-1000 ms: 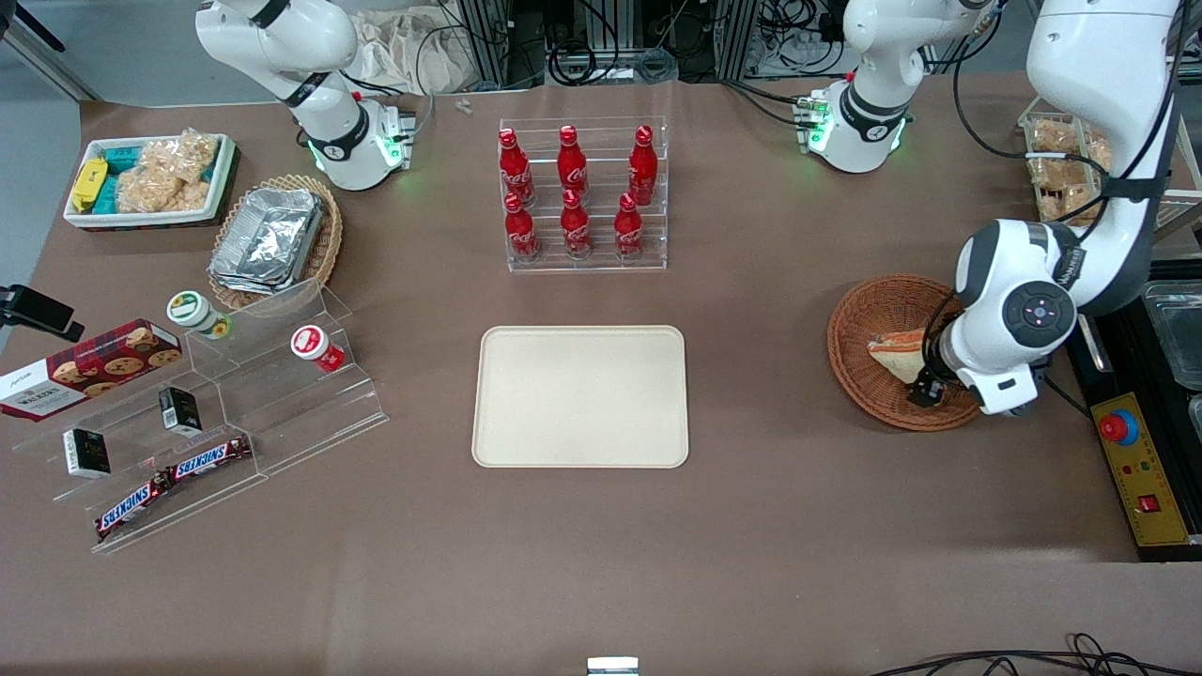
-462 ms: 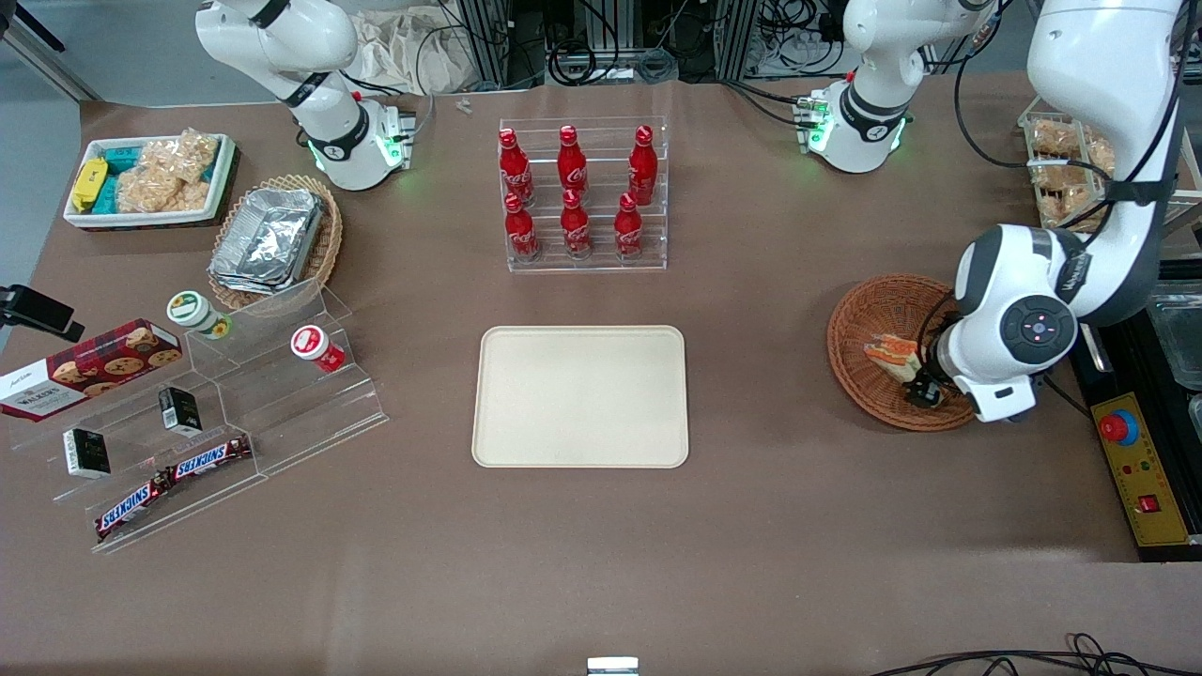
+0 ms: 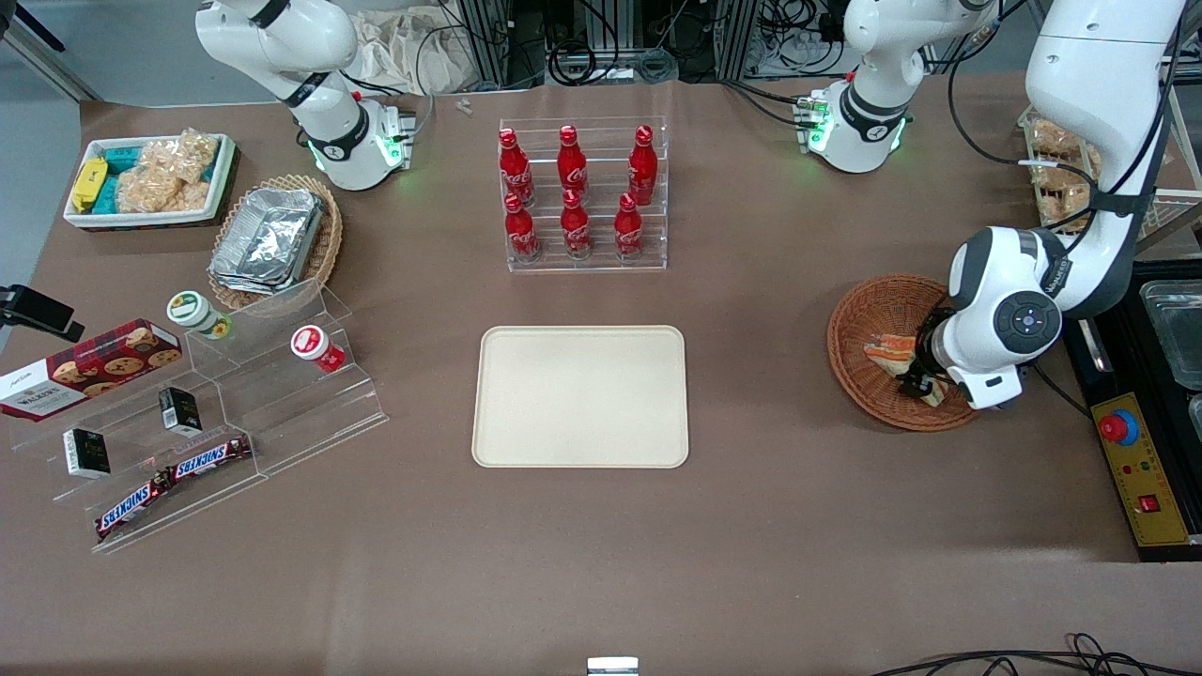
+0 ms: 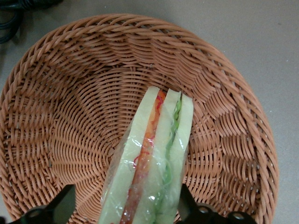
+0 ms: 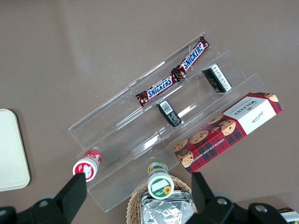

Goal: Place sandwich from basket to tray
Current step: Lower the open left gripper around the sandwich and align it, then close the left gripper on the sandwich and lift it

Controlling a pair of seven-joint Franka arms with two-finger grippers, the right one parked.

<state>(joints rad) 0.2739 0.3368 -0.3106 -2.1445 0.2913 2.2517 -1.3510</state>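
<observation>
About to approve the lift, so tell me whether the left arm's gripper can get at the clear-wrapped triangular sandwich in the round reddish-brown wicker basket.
Probably yes. The gripper is down inside the round reddish-brown wicker basket, one finger on each side of the clear-wrapped triangular sandwich, with nothing else between them.

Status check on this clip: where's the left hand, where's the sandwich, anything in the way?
Left hand low in the basket, fingers either side of the sandwich. Sandwich not lifted clear. Tray bare; nothing between basket and tray.
</observation>
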